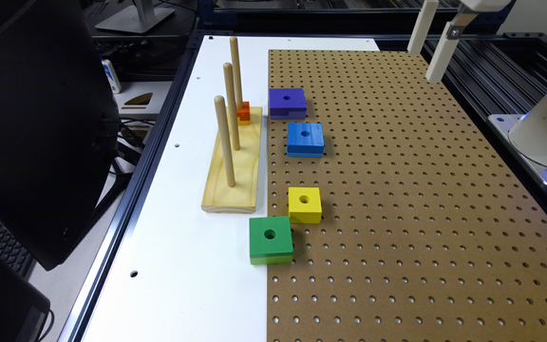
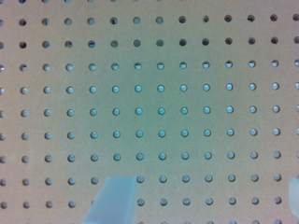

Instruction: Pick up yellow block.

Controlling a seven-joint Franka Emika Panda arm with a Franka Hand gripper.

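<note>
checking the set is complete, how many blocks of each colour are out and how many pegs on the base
purple block: 1
blue block: 1
yellow block: 1
green block: 1
small orange block: 1
blocks total: 5
pegs on the wooden base: 3

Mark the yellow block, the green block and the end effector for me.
yellow block point(image 1: 305, 204): exterior view, top face beside its hole.
green block point(image 1: 270, 240): exterior view, top face.
end effector point(image 1: 432, 33): exterior view, between the white fingers.
</note>
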